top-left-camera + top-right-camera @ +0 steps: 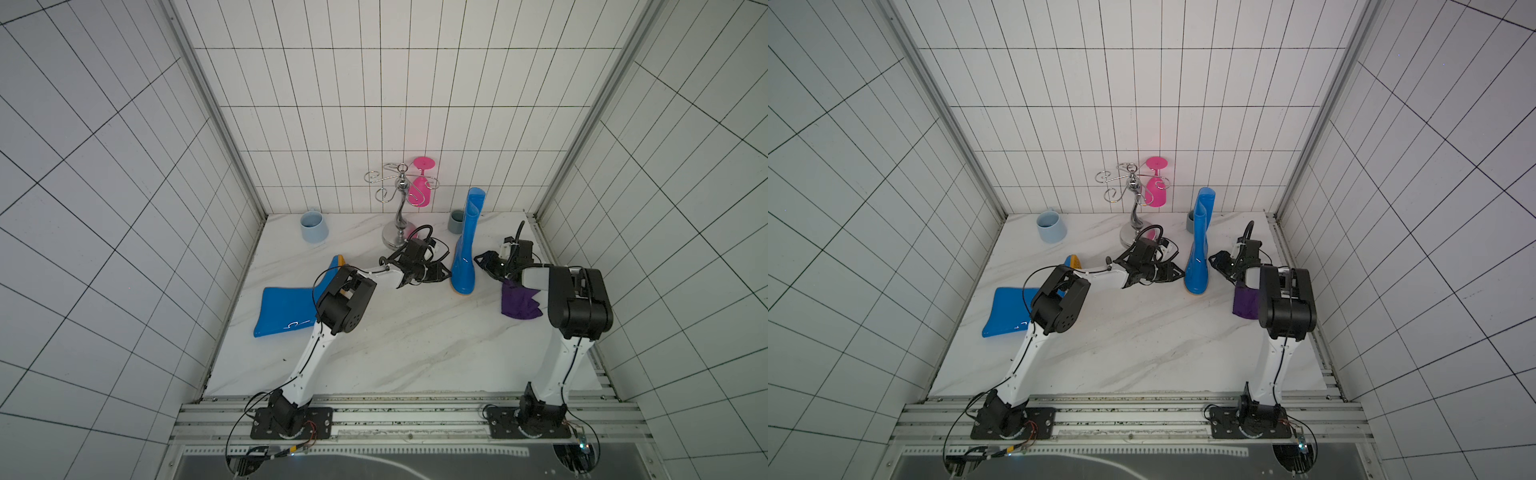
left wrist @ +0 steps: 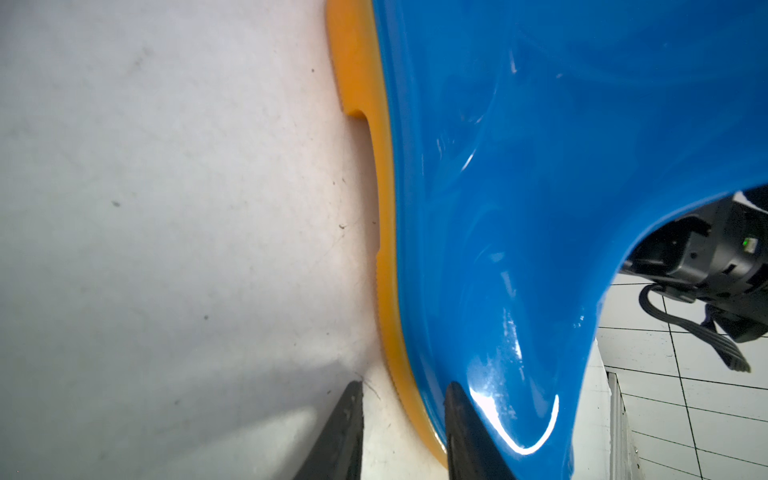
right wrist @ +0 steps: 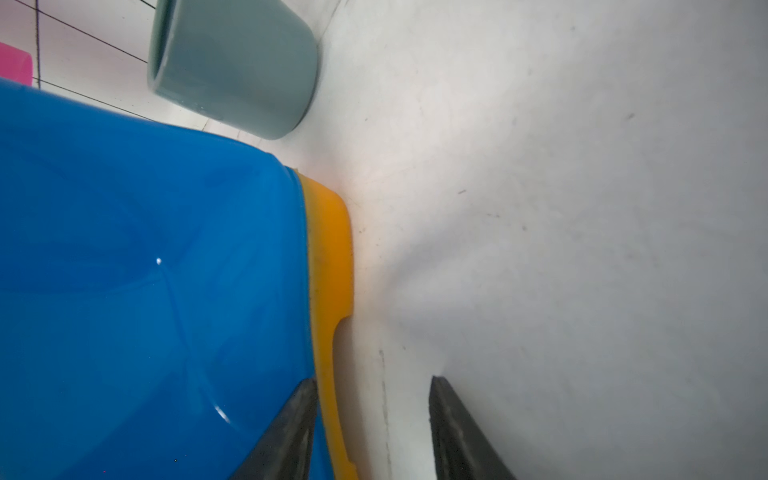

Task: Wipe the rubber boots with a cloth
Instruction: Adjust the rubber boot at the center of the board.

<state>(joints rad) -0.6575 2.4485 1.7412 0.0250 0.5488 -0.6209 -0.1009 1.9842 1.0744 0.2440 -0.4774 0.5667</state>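
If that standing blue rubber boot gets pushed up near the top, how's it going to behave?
The upright rubber boot likely tips easily: its shaft is tall and its orange sole gives a narrow footing. The shaft probably flexes rather than staying stiff; the other boot lies with its shaft looking flattened. Its glossy surface may slip when gripped.

A robot lab cell: white tiled walls enclose a marble counter, and an aluminium rail along the counter's front edge carries bolted robot-arm bases.
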